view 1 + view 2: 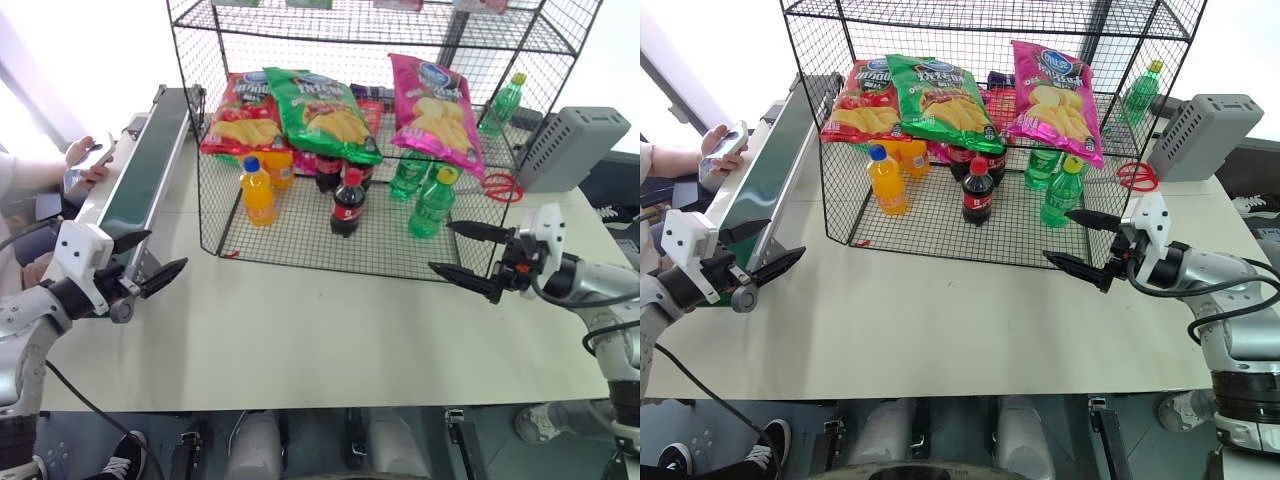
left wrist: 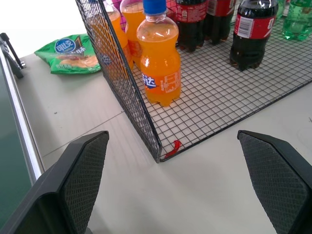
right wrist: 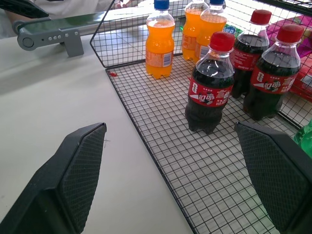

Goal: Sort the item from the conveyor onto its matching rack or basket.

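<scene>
Pink chip bag [image 1: 437, 110] lying on the middle tier of the black wire rack [image 1: 300, 240], beside a green bag [image 1: 322, 112] and a red bag [image 1: 240, 115]. Drink bottles [image 1: 347, 203] below. Green conveyor [image 1: 145, 170] at the left, bare. Left gripper [image 1: 152, 268] and right gripper [image 1: 468, 252] over the tabletop [image 1: 320, 340], jaws wide, holding nothing.

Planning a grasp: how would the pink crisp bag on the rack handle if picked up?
The pink crisp bag looks puffed, so probably light and crushable. Its shiny film may slip. It droops over the rack tier's edge, so likely floppy.
</scene>
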Motion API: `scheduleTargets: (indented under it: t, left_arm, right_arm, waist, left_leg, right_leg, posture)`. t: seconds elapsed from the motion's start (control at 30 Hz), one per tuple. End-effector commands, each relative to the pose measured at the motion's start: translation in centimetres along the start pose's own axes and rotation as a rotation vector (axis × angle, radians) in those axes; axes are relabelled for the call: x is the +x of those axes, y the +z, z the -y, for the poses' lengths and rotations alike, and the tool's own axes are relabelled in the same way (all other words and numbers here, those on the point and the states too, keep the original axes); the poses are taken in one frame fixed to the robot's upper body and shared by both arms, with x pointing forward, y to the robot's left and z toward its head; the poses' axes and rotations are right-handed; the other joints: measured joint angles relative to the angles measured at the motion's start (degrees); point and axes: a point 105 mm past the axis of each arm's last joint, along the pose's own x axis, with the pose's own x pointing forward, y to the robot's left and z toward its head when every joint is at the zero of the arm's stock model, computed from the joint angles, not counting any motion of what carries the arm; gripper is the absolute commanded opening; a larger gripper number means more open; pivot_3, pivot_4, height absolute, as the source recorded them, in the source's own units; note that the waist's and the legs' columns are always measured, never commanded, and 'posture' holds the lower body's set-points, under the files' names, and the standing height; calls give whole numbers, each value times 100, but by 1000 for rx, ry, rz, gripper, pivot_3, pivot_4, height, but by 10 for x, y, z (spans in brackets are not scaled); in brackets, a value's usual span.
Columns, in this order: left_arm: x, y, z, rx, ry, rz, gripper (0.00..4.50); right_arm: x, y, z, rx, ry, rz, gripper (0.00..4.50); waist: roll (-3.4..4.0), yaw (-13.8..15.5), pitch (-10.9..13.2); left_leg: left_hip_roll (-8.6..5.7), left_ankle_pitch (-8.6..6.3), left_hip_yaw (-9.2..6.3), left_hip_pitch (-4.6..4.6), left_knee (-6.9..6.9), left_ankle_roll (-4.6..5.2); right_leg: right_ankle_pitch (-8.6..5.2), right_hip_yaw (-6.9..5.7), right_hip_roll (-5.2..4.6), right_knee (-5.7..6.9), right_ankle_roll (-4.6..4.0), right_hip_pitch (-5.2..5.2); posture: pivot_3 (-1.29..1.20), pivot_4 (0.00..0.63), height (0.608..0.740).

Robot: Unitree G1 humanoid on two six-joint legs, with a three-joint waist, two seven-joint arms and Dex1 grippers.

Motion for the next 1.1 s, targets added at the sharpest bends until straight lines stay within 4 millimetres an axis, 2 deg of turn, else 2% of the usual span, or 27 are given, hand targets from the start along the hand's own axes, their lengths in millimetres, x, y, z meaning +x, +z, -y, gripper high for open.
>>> scheduleTargets:
  t: [0.03,1.1]
  left_arm:
    - [1,12,-2,54,6,19,4500]
    - [4,11,-4,74,6,35,4500]
  right_arm:
    - [1,8,1,-42,0,20,4388]
    - [5,4,2,-70,2,4,4388]
  waist:
    - [0,0,0]
    - [0,-1,0]
  left_leg:
    - [0,0,0,0,0,0]
    - [0,0,1,0,0,0]
  right_leg:
    - [0,0,0,0,0,0]
    - [0,0,0,1,0,0]
  posture:
    - [0,150,740]
    - [0,150,740]
